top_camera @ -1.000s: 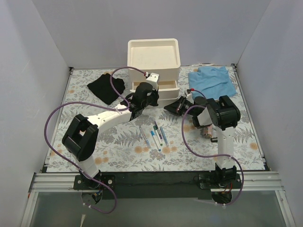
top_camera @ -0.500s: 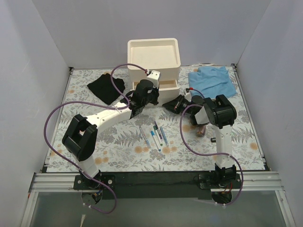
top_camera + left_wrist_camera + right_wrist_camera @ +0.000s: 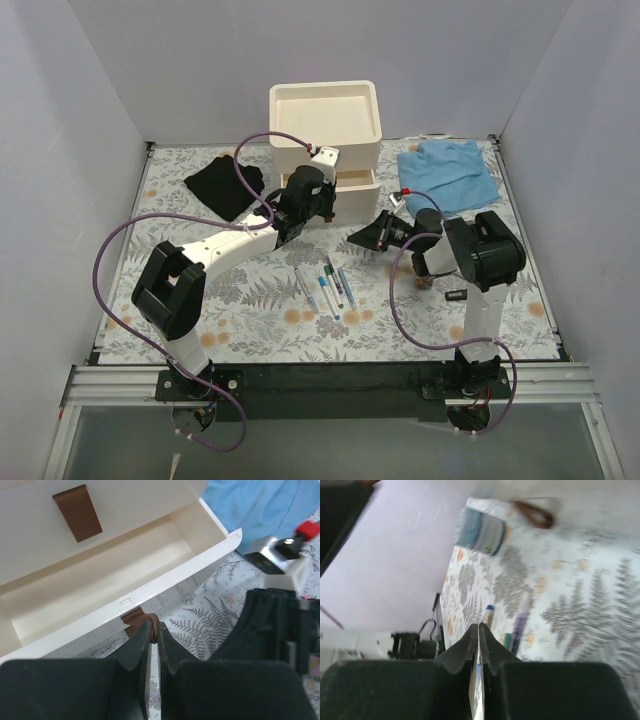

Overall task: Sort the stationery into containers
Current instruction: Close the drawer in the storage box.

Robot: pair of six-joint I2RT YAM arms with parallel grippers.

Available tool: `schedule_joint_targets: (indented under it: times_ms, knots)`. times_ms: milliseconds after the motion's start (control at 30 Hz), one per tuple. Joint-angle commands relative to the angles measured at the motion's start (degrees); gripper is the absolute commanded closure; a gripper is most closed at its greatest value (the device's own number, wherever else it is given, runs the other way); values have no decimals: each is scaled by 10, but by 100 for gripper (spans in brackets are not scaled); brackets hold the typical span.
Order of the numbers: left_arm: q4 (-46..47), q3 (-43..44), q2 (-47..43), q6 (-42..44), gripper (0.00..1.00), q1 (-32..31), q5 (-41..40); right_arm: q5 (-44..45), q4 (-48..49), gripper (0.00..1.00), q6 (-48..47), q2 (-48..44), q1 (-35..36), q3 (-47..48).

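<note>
The cream organiser point(image 3: 325, 120) stands at the back centre, with one drawer point(image 3: 350, 179) pulled out and empty point(image 3: 100, 587). My left gripper point(image 3: 322, 198) is shut on that drawer's brown handle point(image 3: 136, 619). Several pens point(image 3: 326, 285) lie side by side on the mat in front. My right gripper point(image 3: 354, 238) is shut and empty, hovering just behind and right of the pens; its view shows them past its tips point(image 3: 479, 625), one blue-tipped point(image 3: 488, 614), one purple point(image 3: 520, 622). A blue round tub point(image 3: 481, 530) sits near the organiser. A small pinkish tube point(image 3: 425, 281) lies by the right arm.
A black cloth point(image 3: 225, 185) lies back left and a blue cloth point(image 3: 448, 172) back right on the fern-patterned mat point(image 3: 250, 320). White walls close the sides and back. The upper drawer's handle point(image 3: 77, 512) is just above the open drawer.
My right gripper has moved slightly up and away from the drawer, and its elbow has moved right. My left gripper stays on the handle.
</note>
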Motion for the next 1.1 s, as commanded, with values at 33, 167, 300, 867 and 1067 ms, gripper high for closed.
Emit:
schedule_joint_targets:
  times_ms: [33,167,300,867,1067]
  knots:
    - [71,6,-22,12,100,6,12,-118,-67,91,-389,-137,3,-11]
    - [75,7,-23,20,100,13,12,-59,-482,98,-743,-227,23,72]
    - [82,6,-23,20,100,19,13,81,-677,99,-1003,-275,53,115]
    - [128,-33,-36,6,100,34,23,432,207,99,-1369,-233,216,-329]
    - [125,-32,-39,-6,100,35,32,563,350,99,-1430,-38,237,-217]
